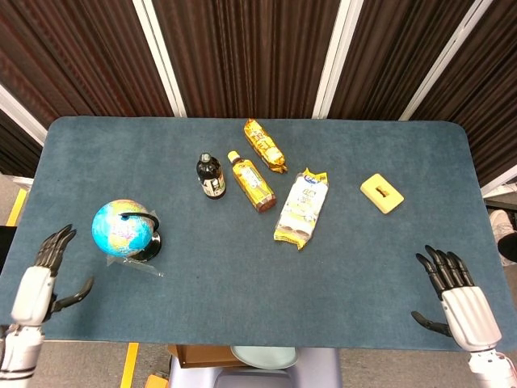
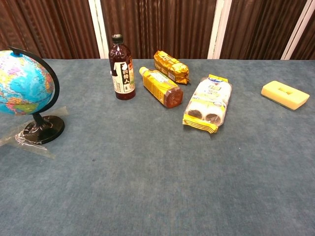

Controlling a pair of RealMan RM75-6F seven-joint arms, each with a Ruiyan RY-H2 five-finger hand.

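My left hand [image 1: 40, 283] hovers over the table's front left corner, fingers apart and holding nothing; the small globe [image 1: 121, 229] on its black stand [image 2: 42, 129] is the nearest thing, just to its right. At the front right edge my right hand [image 1: 456, 299] is spread flat and empty, well short of the yellow block [image 1: 381, 193]. Neither hand shows in the chest view. In the middle stand a dark bottle [image 1: 210, 175], a lying amber bottle [image 1: 251, 181], a golden snack pack [image 1: 265, 145] and a white-and-yellow roll pack [image 1: 302, 207].
The blue cloth-covered table [image 1: 363, 267] fills both views. Clear plastic wrap [image 2: 27, 140] lies crumpled at the globe's base. Dark curtains with white posts stand behind the far edge. The floor with yellow tape shows at the left.
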